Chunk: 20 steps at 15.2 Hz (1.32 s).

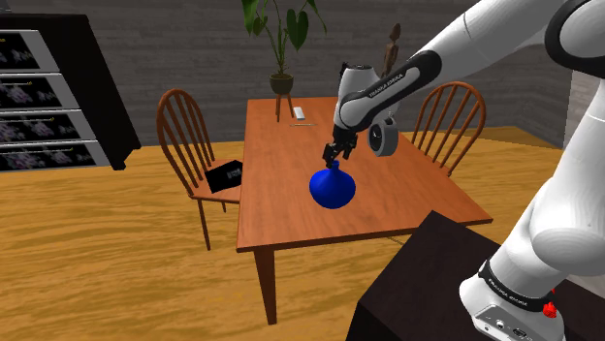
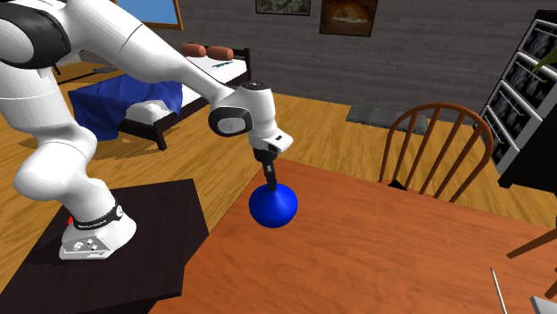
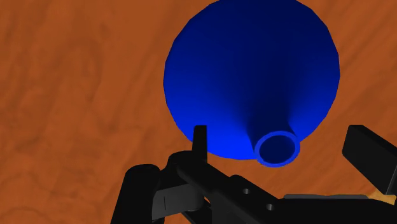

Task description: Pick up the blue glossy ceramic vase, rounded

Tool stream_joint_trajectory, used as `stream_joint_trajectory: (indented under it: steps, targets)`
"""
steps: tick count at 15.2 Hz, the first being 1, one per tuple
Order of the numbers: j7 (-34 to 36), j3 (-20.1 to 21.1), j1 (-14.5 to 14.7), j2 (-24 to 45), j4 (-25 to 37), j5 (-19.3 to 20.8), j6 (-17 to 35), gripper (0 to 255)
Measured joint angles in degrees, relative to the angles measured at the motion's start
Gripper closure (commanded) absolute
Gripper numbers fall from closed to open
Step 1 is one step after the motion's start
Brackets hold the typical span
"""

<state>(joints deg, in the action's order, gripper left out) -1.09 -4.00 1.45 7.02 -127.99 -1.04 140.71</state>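
One blue, glossy, round-bodied vase (image 1: 332,189) with a narrow neck stands on the brown wooden table (image 1: 407,199), directly beneath the all-black two-finger gripper (image 3: 283,137).

Orientation: upright. The long axis is vertical, running from the wide belly up through the neck, and the open mouth points straight up at the gripper. No lean noted.

Gripper state: the fingers (image 3: 200,137) stand apart, one on each side of the neck. The neck's rim lies roughly midway between them, and in the wrist view neither finger appears to touch it, so nothing is held.

Assessment of placement: the hand points downward over the mouth, probably because the neck is the only part slim enough to fit the opening — the belly looks too broad. The straddling pose suits a squeeze on the neck.

Risk noted: a glossy, tapering neck may slip — a low grip, just above the belly's shoulder, seems safer.
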Motion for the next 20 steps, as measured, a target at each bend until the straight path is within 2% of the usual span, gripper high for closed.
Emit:
stream_joint_trajectory:
  steps: [2,3,13,20]
  targets:
    - [0.2,0.1,0.1,1.0,-0.1,-0.1,1.1,0]
    - [0.2,0.1,0.1,1.2,-0.2,-0.1,1.4,255]
    - [0.1,0.2,0.1,1.4,-0.3,-0.2,1.8,255]
    - [0.4,0.0,0.1,-1.5,1.0,0.2,-2.5,255]
